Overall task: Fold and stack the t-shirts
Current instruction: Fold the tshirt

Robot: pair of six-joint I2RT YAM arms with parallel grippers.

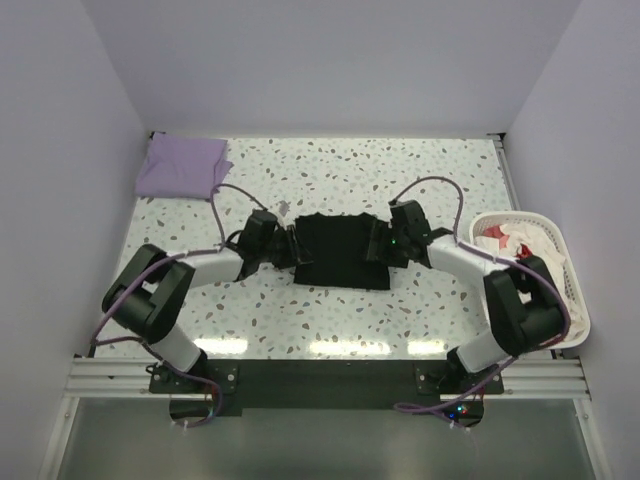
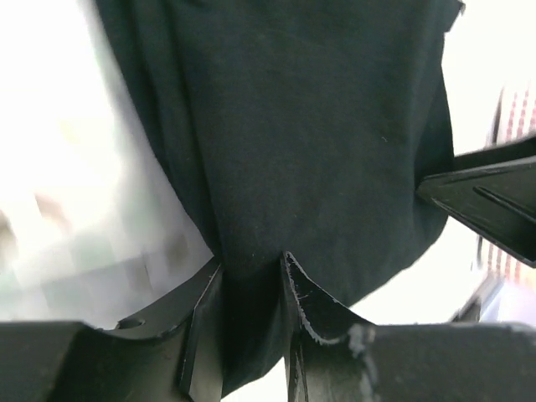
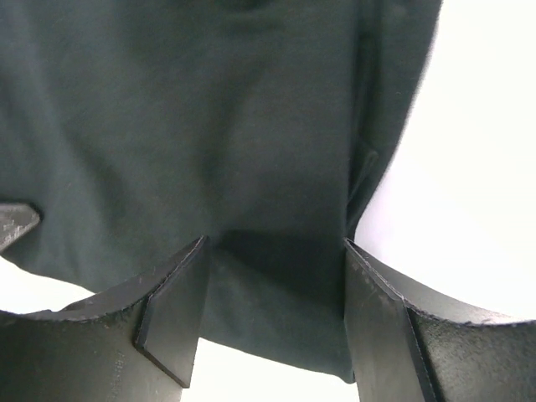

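Observation:
A black t-shirt (image 1: 335, 252) lies folded into a rectangle in the middle of the table. My left gripper (image 1: 290, 243) is at its left edge. In the left wrist view its jaws (image 2: 251, 266) stand narrow, and a fold of the black cloth (image 2: 318, 126) fills the gap between them. At the shirt's right edge my right gripper (image 1: 375, 243) stands open. Seen from the right wrist, its fingers (image 3: 275, 247) straddle the cloth (image 3: 209, 109) without pinching it. A folded lavender t-shirt (image 1: 182, 167) lies at the back left corner.
A white plastic basket (image 1: 565, 300) with white and red garments stands at the right edge of the speckled table (image 1: 330, 170). White walls close off the back and both sides. The arm bases sit on a rail at the near edge.

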